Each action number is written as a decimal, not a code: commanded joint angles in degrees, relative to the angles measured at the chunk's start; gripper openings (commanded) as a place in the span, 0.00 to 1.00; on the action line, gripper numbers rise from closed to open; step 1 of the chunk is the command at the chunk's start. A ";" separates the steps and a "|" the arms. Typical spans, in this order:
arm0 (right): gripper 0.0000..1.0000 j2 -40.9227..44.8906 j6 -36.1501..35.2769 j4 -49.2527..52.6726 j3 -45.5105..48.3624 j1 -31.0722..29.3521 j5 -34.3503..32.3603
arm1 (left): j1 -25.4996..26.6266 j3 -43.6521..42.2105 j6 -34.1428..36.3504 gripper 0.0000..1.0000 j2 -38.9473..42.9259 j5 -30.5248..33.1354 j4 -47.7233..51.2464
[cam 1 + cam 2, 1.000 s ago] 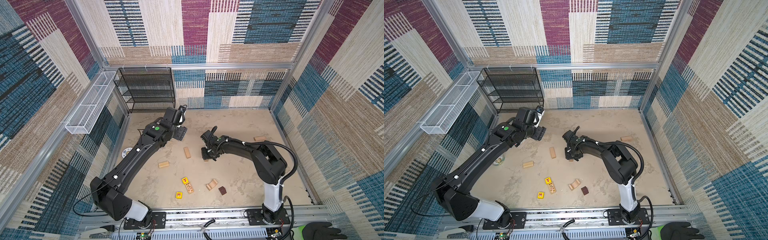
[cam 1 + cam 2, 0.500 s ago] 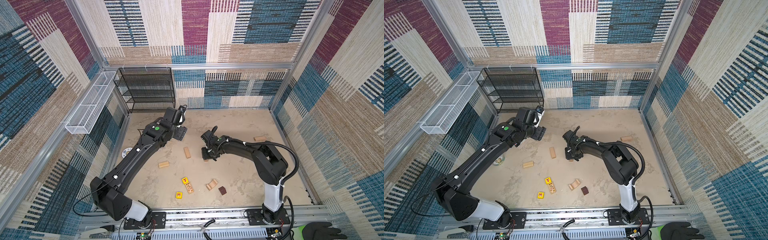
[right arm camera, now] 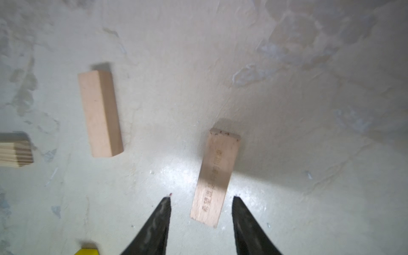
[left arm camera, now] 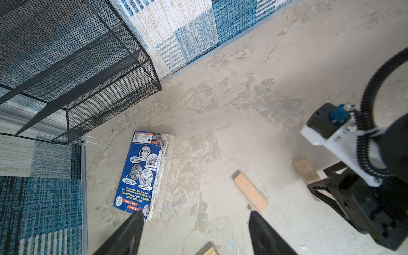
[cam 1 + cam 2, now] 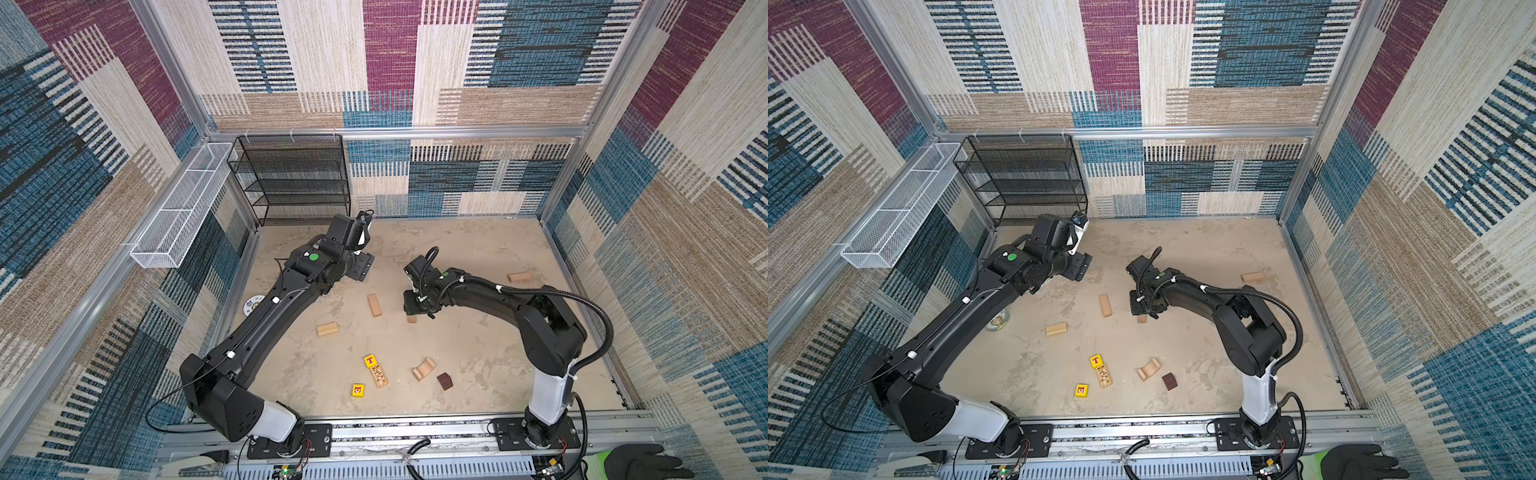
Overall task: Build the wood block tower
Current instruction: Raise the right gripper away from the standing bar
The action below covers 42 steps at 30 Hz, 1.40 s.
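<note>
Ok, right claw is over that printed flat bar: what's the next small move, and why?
Probably lift the right claw up and away from the printed bar. Its jaws stand open with the bar's near end between the fingertips, a gap on each side, and the bar lies flat on the floor, unheld.

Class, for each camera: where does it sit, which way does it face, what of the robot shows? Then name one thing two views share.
Top views: high over the front rail, looking down toward the back wall; left arm and right arm show whole.
Left wrist: on the left arm, tilted down at a blue paperback by the black mesh shelf; open left fingers show.
Right wrist: on the right arm, looking down at a printed plank between open right fingers.
Shared: both wrist views show the plain pale bar.
</note>
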State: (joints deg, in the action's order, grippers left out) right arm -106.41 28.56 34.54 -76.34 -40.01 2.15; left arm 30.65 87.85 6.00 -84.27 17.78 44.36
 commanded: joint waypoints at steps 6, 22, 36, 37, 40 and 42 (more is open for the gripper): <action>0.54 14.14 -3.44 0.09 5.91 5.29 -6.17 | 0.11 1.78 -3.00 0.78 -2.39 -11.11 -0.94; 0.82 18.43 0.09 -12.39 13.43 35.70 -2.60 | 8.58 8.50 -7.52 0.72 -10.82 -30.61 -10.08; 0.81 14.37 -8.86 -13.16 14.59 41.73 -10.79 | 15.82 5.96 -4.90 0.71 -14.90 -35.19 -9.84; 0.81 14.39 -8.51 -13.43 14.89 42.51 -10.20 | 16.00 5.51 -4.70 0.71 -14.58 -35.09 -9.83; 0.83 13.69 -7.08 -13.58 14.92 43.84 -8.71 | 16.76 5.21 -3.53 0.71 -14.34 -34.64 -8.76; 0.83 12.93 -6.46 -13.13 14.43 44.08 -8.26 | 17.57 5.74 -2.32 0.72 -14.60 -33.25 -7.53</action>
State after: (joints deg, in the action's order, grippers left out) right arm -92.82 20.78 22.37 -61.39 3.97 -7.77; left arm 47.64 93.25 1.02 -99.04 -15.92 35.46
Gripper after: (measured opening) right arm 0.829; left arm 0.714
